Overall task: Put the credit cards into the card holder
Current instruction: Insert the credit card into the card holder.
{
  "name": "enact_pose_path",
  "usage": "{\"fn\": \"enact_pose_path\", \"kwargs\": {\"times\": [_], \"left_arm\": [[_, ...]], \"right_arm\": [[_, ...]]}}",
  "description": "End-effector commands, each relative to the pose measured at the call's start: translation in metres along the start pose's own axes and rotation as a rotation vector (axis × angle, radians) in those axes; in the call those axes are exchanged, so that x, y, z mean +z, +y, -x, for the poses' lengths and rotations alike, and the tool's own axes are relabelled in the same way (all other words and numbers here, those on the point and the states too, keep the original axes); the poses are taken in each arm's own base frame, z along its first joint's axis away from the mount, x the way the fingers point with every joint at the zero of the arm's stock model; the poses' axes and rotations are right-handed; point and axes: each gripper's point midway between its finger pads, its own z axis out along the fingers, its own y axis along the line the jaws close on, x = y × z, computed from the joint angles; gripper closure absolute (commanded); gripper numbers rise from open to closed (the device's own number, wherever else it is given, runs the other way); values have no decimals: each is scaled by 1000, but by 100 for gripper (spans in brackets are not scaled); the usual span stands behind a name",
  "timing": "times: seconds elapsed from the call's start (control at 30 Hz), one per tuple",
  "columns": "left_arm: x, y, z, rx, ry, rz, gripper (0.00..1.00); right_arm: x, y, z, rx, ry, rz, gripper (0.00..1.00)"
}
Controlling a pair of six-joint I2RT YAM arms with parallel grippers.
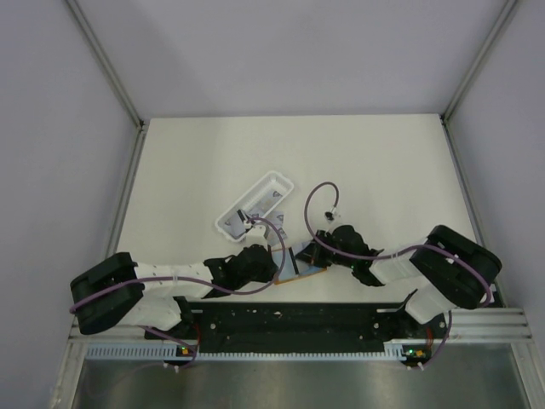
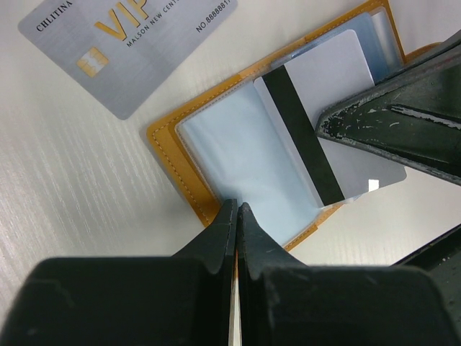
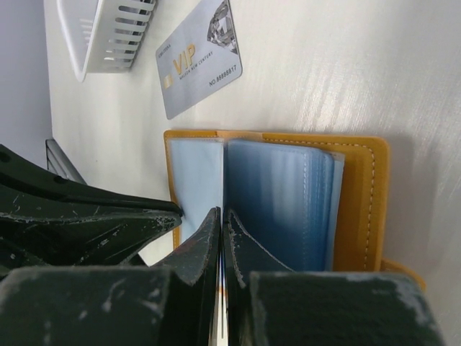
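Observation:
The card holder lies open on the table, orange-tan outside with pale blue-grey clear sleeves; it also shows in the right wrist view and the top view. My left gripper is shut on its near edge. My right gripper is shut on a white credit card with a black stripe, whose front end lies over the open sleeve. The right gripper's fingers reach in from the right. A silver VIP credit card lies flat on the table beside the holder and also shows in the right wrist view.
A long white plastic tray lies behind the holder, and shows in the right wrist view. The left gripper's fingers sit close beside my right gripper. Both grippers meet near the table's front edge.

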Motion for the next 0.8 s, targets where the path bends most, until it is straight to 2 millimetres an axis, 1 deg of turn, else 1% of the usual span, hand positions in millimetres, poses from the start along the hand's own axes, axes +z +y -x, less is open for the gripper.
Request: {"fn": "enact_pose_path", "kwargs": {"times": [0.0,0.17,0.37,0.47,0.77], "left_arm": [[-1,6,-6,5,25,19,100],[-1,6,-6,5,26,20,100],[-1,6,-6,4,28,20,100],[-1,6,-6,4,27,19,100],[-2,7,-7,5,27,19,100]], "right_arm": [[-5,-1,-15,1,44,20,100],[-6,2,-21,4,63,62,100],[-2,11,-23,25,67,124,100],[0,11,-22,47,56,137,100],[3,-6,-10,58,-34,62,100]]}}
